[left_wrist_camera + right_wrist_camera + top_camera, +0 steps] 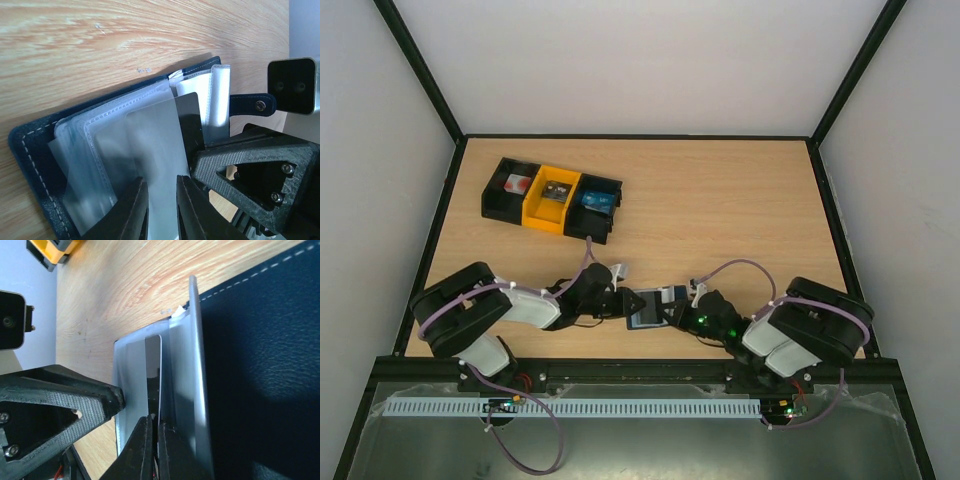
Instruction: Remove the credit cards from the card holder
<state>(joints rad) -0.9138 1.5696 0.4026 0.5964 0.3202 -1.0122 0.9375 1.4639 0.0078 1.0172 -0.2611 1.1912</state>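
The card holder (648,308) lies open on the table between both grippers. Its dark cover (30,150) has pale stitching, and clear sleeves fan out of it. My left gripper (161,181) reaches in from the left (625,300). Its fingers stand a narrow gap apart over a pale sleeve (150,130), and nothing shows clamped between them. My right gripper (156,420) comes from the right (678,312) and is shut on the thin edge of a dark credit card (152,365). That card (189,107) sticks partly out of the sleeves beside the cover (260,365).
A row of compartment bins stands at the back left: black (510,190) with a red-and-white item, yellow (552,198) and black (595,205). Black frame posts border the table. The two grippers are almost touching over the holder.
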